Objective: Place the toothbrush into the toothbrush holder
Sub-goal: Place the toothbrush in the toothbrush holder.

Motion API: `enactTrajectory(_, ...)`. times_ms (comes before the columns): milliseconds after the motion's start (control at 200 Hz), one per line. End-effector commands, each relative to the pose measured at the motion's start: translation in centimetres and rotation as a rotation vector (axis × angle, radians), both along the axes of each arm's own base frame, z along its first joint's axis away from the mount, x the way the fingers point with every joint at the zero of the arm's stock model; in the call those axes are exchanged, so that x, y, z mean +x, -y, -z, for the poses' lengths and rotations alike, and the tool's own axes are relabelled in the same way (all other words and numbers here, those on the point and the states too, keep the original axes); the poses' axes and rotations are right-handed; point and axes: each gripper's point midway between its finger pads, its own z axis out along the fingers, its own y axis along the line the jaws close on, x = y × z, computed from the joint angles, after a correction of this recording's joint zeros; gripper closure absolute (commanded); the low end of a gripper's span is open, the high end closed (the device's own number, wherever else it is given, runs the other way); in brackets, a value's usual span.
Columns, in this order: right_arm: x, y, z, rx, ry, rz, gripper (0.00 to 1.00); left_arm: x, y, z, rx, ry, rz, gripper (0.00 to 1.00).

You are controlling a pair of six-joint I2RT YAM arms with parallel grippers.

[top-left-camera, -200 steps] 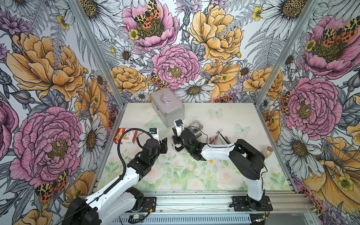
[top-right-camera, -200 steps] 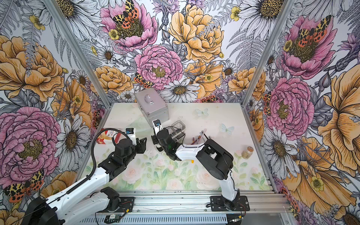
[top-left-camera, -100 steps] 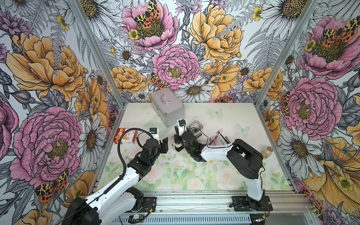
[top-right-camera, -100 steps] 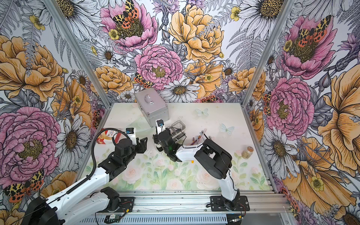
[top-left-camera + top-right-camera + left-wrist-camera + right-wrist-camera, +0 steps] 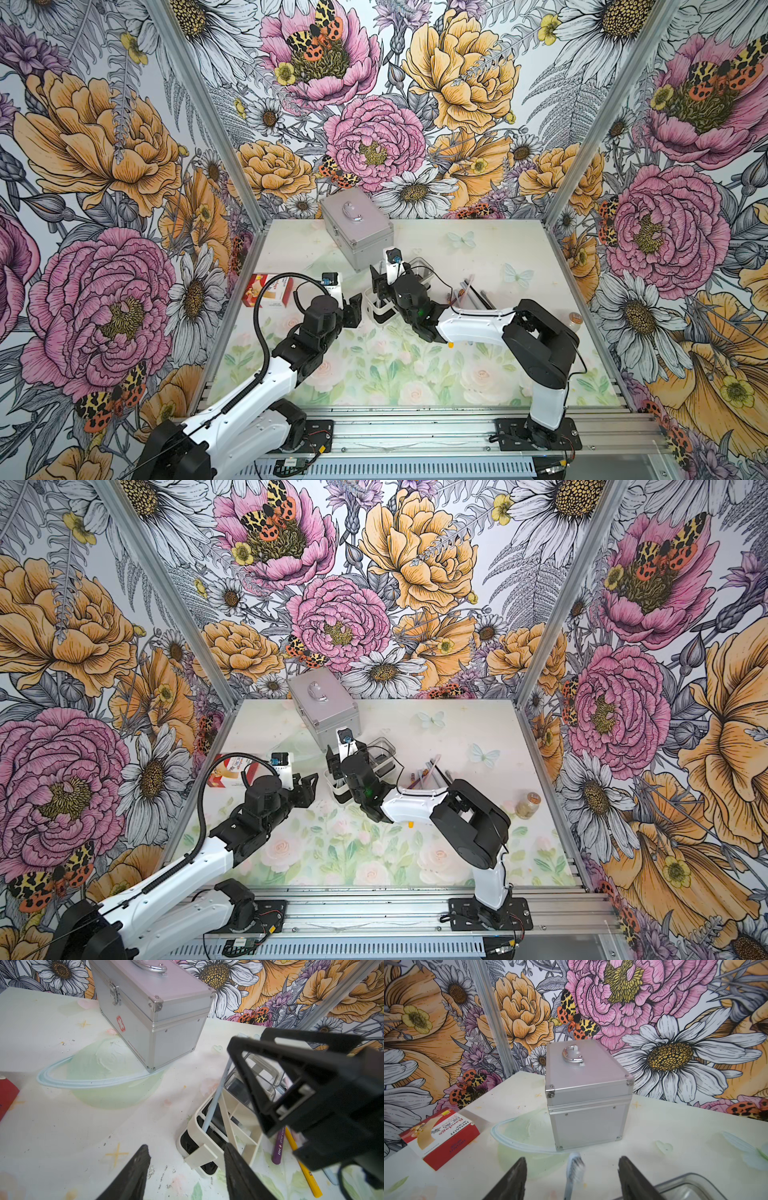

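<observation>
Found the pale blue toothbrush [image 5: 216,1097] handle-down in the open white compartment of the toothbrush holder [image 5: 192,1126], leaning out over the rim toward the silver metal case [image 5: 158,1022]. Task judged done or nearly so.

Saw its bristle head [image 5: 574,1164] up between the fingers of the right gripper [image 5: 572,1160], spread wide and touching nothing. Noted the left gripper [image 5: 186,1146] likewise agape just beside the holder's near end, clamping nothing.

Judged light, stiff, slick plastic, with a narrow shaft apt to pivot or slide in a loose pinch. Best taken mid-handle, clear of the soft bristles. Likely to rattle in the roomy compartment and shift its lean if nudged.

Counted spares flat on the table beside the holder: purple toothbrush [image 5: 279,1147], yellow toothbrush [image 5: 301,1159].
</observation>
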Motion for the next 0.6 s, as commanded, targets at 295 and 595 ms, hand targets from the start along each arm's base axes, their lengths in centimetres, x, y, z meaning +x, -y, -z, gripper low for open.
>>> enactTrajectory(295,-0.6,19.8,-4.7,0.003,-0.16,0.561,0.29,-2.3,7.6,-1.2,0.1,0.094,0.342,0.4)
enactTrajectory(595,-2.7,29.0,1.3,0.021,-0.478,0.58,0.36,-5.0,18.4,-0.9,0.23,0.039,0.655,0.4)
